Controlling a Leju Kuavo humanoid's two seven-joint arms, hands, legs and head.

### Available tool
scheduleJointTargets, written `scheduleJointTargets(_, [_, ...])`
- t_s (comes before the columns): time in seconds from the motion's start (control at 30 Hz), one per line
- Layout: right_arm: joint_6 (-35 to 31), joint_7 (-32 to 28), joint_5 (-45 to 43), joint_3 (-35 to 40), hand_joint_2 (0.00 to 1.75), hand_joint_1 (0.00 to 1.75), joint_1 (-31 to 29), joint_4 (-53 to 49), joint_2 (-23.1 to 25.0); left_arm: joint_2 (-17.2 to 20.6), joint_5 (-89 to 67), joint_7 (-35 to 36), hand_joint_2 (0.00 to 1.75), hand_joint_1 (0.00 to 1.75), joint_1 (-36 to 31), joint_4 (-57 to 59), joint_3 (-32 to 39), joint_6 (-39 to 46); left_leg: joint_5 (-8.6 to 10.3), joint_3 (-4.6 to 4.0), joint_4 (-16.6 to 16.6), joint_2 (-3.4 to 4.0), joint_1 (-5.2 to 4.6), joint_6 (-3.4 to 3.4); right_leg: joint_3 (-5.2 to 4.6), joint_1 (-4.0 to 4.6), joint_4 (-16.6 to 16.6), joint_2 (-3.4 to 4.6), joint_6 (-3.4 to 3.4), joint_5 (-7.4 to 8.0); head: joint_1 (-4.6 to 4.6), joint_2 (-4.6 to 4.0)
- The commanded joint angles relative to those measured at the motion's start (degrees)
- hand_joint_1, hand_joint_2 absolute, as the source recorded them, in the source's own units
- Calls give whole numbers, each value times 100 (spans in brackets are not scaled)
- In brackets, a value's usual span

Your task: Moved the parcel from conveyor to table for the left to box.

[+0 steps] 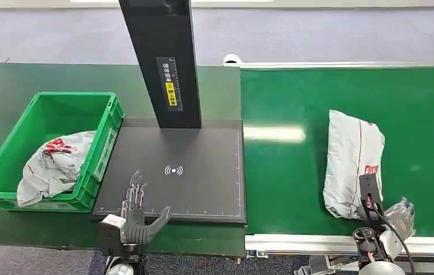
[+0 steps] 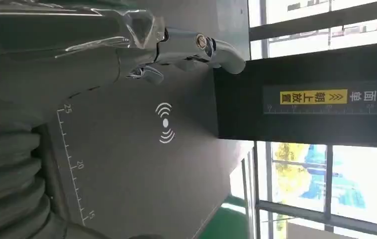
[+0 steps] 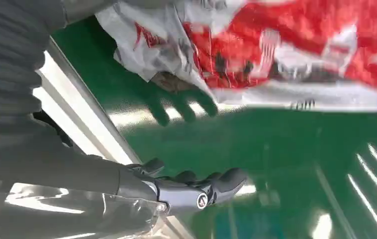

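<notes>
On the conveyor the parcel lay lengthwise away from the robot, touching the right hand, fingers spread, holding nothing; left hand lay spread, well apart

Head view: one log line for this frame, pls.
parcel: on conveyor, not held | right hand: open beside it | left hand: open over scan pad | crate: one bag inside

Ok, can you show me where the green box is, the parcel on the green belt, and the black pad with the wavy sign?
green box (image 1: 47, 102), head view, its far rim.
parcel (image 1: 349, 154), head view, the middle of the grey bag.
black pad (image 1: 203, 149), head view, bare surface above the wavy sign.
</notes>
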Motion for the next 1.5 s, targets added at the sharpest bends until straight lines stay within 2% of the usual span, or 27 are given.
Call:
scheduleJointTargets(0.03, [-203, -1493, -338, -517, 175, 175, -113, 30, 254, 32, -45, 0, 175, 0, -96, 217, 103, 17, 4, 5, -8, 8, 1, 0, 5, 2, -11, 2, -4, 6, 0, 0])
scheduleJointTargets(0.07, [-187, -1749, -427, -547, 175, 175, -132, -55, 317, 27, -52, 0, 175, 0, -102, 216, 105, 21, 2, 0, -4, 9, -1, 0, -2, -1, -3, 6, -2, 5, 2, 0])
scheduleJointTargets(0.13, [-187, -1749, -427, -547, 175, 175, -132, -55, 317, 27, -52, 0, 175, 0, -102, 216, 105, 21, 2, -1, -7, 25, -4, -2, -8, -3, -5, 19, -4, 9, 0, 0])
scheduleJointTargets(0.27, [-187, -1749, -427, -547, 175, 175, -132, -55, 317, 27, -52, 0, 175, 0, -102, 216, 105, 21, 1, -1, -5, 10, -4, -1, -8, -3, -2, 5, 0, 6, -2, 0])
scheduleJointTargets(0.37, [-76, -2819, -731, -468, 175, 175, -178, -602, 682, 17, -82, 0, 175, 0, -110, 204, 92, 54, 0, -3, -4, 18, -3, -1, -13, -2, -2, 15, 1, 8, -2, 0])
scheduleJointTargets(0.43, [94, -3272, -901, -316, 175, 175, -185, -1041, 973, 8, -90, 0, 175, 0, -119, 191, 96, 74, -1, -7, -5, 37, -2, -1, -21, -1, -1, 31, 0, 12, -2, 0])
scheduleJointTargets(0.47, [351, -3270, -989, -105, 175, 175, -44, -1548, 1163, 5, -103, 0, 175, 0, -121, 187, 96, 87, 0, -13, -2, 23, -2, 0, -20, -1, 3, 20, 2, 9, 0, 0])
scheduleJointTargets(0.5, [448, -3195, -982, 140, 175, 175, 58, -1862, 1296, 22, -147, 0, 175, 0, -120, 173, 68, 103, 1, -9, -8, 52, -2, -2, -27, 0, -2, 45, -2, 17, 0, 0])
scheduleJointTargets(0.57, [702, -3114, -1093, 373, 175, 175, 117, -2008, 1381, 23, -146, 0, 175, 0, -121, 164, 55, 98, 3, -12, -8, 43, -1, -3, -28, 1, 0, 37, -3, 15, 2, 0])
scheduleJointTargets(0.67, [816, -3325, -1287, 625, 175, 175, 168, -1972, 1450, 14, -159, 0, 175, 0, -128, 161, 68, 148, 4, -7, -12, 37, 1, -3, -22, 3, -7, 29, -4, 15, -2, 0])
scheduleJointTargets(0.73, [1043, -3710, -1531, 898, 175, 175, 289, -2170, 1561, 18, -166, 0, 175, 0, -104, 125, 78, 178, 5, -4, -15, 28, 3, -2, -14, 5, -13, 18, -2, 14, -2, 0])
scheduleJointTargets(0.8, [1161, -3858, -1594, 1559, 175, 175, 672, -2969, 1860, 74, -268, 0, 175, 0, -48, -84, 18, 409, 2, -1, -14, 30, 3, -2, -14, 5, -11, 23, -2, 10, 0, 0])
scheduleJointTargets(0.9, [1175, -3758, -1637, 2749, 175, 175, 1358, -4450, 2270, 167, -232, 0, 175, 0, -2, -495, 144, 507, -2, -10, -6, 28, 3, -3, -21, 5, 0, 22, -2, 6, 0, 0])
scheduleJointTargets(0.97, [1092, -3681, -1899, 3596, 175, 175, 1545, -4954, 2379, 213, -370, 0, 175, 0, -77, -599, 143, 578, -3, -8, -8, 34, 3, -6, -23, 5, 0, 25, -5, 5, 2, 0])
scheduleJointTargets(1.03, [1160, -3685, -2167, 4185, 175, 175, 1445, -4897, 2447, 232, -423, 0, 175, 0, -144, -684, 137, 642, -7, -16, -2, 57, 5, -9, -41, 7, 11, 48, -11, 5, 0, 0])
scheduleJointTargets(1.07, [1248, -3676, -2361, 4458, 175, 175, 1269, -4677, 2509, 251, -450, 0, 175, 0, -194, -678, 127, 645, -3, -21, -2, 44, 3, -7, -40, 6, 12, 37, -7, 5, 0, 0])
scheduleJointTargets(1.17, [1602, -3700, -2826, 4710, 175, 175, 979, -4233, 2650, 257, -526, 0, 175, 0, -315, -494, 100, 655, -2, -20, -4, 68, 8, -7, -51, 13, 12, 64, -9, 12, -2, 0])
scheduleJointTargets(1.23, [2086, -3675, -3300, 5084, 175, 175, 654, -3559, 2691, 232, -539, 0, 175, 0, -448, -289, 61, 675, 5, -19, -9, 54, 11, -5, -42, 16, 4, 48, -7, 12, 2, 0])
scheduleJointTargets(1.3, [2050, -3780, -3974, 5728, 175, 175, 319, -2709, 2691, 214, -546, 0, 175, 0, -499, -208, 8, 812, 3, -17, -5, 50, 10, -6, -35, 15, 9, 43, -4, 7, 0, 0])
scheduleJointTargets(1.33, [2006, -3885, -4447, 6289, 175, 175, 222, -2360, 2691, 198, -535, 0, 175, 0, -484, -215, 22, 884, 4, -11, -9, 73, 10, -6, -37, 15, 4, 64, -5, 14, 0, 0])
scheduleJointTargets(1.4, [1912, -3920, -4985, 6941, 175, 175, 134, -2075, 2691, 206, -521, 0, 175, 0, -446, -276, 47, 968, 2, -7, -11, 61, 10, -5, -26, 15, 2, 57, -4, 10, 4, 0])
scheduleJointTargets(1.5, [1887, -3896, -5111, 7180, 175, 175, 153, -2001, 2691, 227, -501, 0, 175, 0, -426, -316, 76, 976, 1, -3, -14, 60, 8, -7, -22, 13, 3, 56, -6, 7, 2, 0])
